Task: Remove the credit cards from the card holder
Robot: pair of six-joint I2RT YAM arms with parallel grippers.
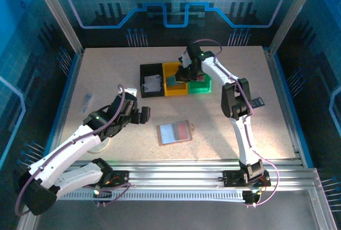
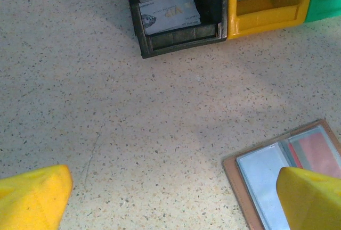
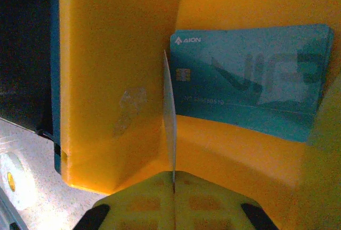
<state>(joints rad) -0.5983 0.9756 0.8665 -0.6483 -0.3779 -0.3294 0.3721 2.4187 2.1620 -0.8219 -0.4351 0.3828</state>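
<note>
The card holder (image 1: pixel 174 132) lies open and flat on the table, tan-edged with pale blue pockets (image 2: pixel 266 171). A reddish credit card (image 2: pixel 317 153) shows in its right pocket. My left gripper (image 1: pixel 143 114) hovers just left of it, open, with bare table between its yellow fingers (image 2: pixel 173 198). My right gripper (image 1: pixel 187 75) is over the yellow bin (image 3: pixel 106 81), shut on a thin pale credit card (image 3: pixel 170 113) seen edge-on. A teal credit card (image 3: pixel 250 86) lies inside that bin.
A black bin (image 1: pixel 152 81) holding pale cards (image 2: pixel 168 9), the yellow bin (image 1: pixel 173 83) and a green bin (image 1: pixel 201 85) stand in a row at the back. A small object (image 1: pixel 87 102) lies far left and a dark one (image 1: pixel 257 102) far right.
</note>
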